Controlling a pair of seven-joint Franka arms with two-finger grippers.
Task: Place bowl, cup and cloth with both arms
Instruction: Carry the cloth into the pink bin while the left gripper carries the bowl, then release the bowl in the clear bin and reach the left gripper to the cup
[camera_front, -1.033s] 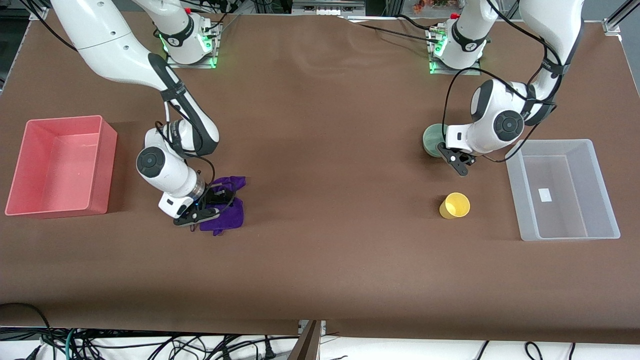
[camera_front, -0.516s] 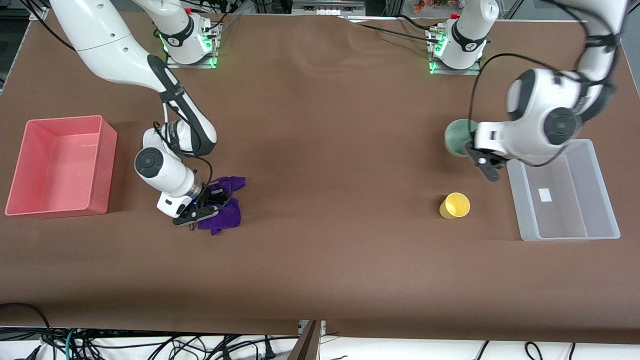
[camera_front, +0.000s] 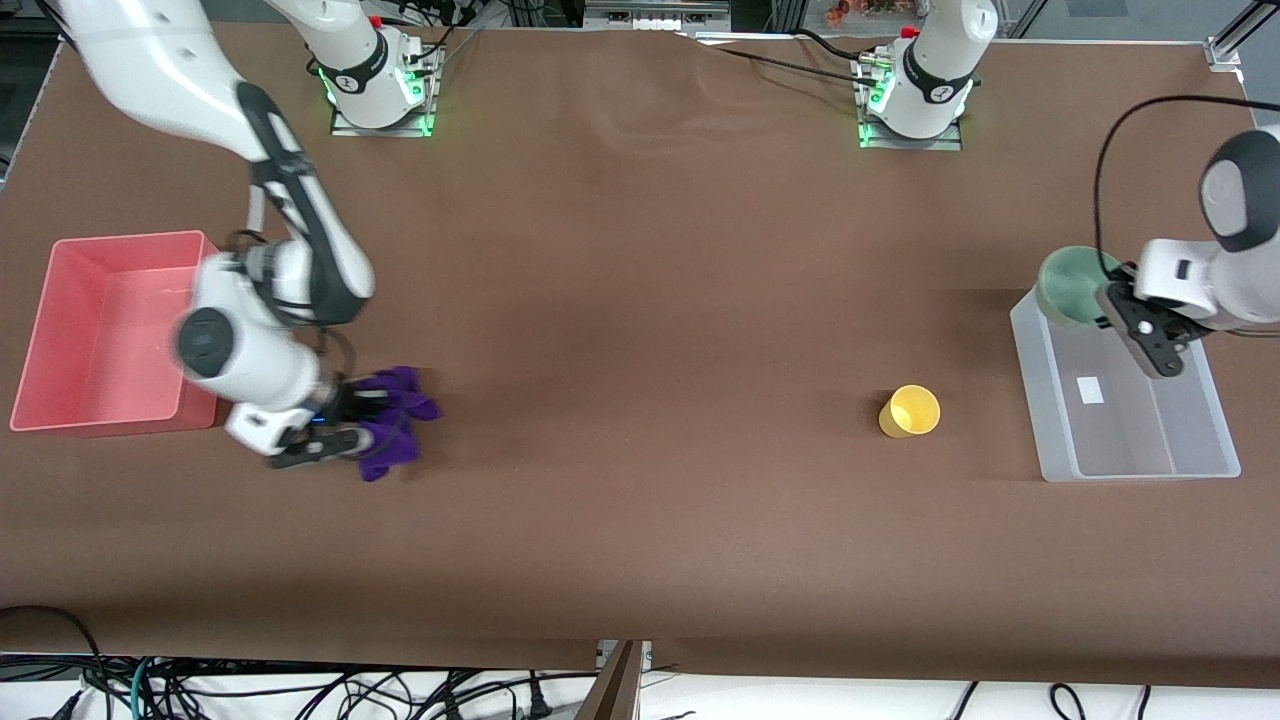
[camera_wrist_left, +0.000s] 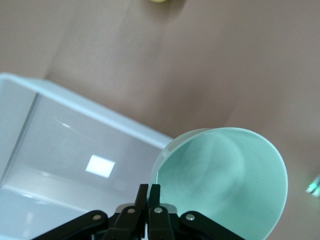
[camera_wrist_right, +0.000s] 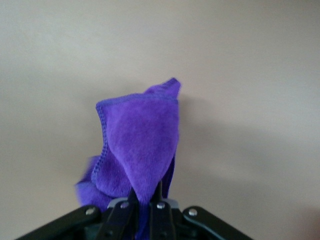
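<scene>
My left gripper is shut on the rim of the pale green bowl and holds it tilted in the air over the clear bin's corner. In the left wrist view the fingers pinch the bowl's wall above the bin. My right gripper is shut on the purple cloth and holds it bunched just above the table beside the pink bin. In the right wrist view the cloth hangs from the gripper. The yellow cup stands on the table.
The clear bin at the left arm's end holds only a white label. The pink bin at the right arm's end looks empty. The cup stands between the table's middle and the clear bin, nearer to the front camera than the bowl.
My left gripper has lifted the bowl off the table and carried it over the clear bin's corner. My right gripper has lifted the cloth and moved it toward the pink bin.
</scene>
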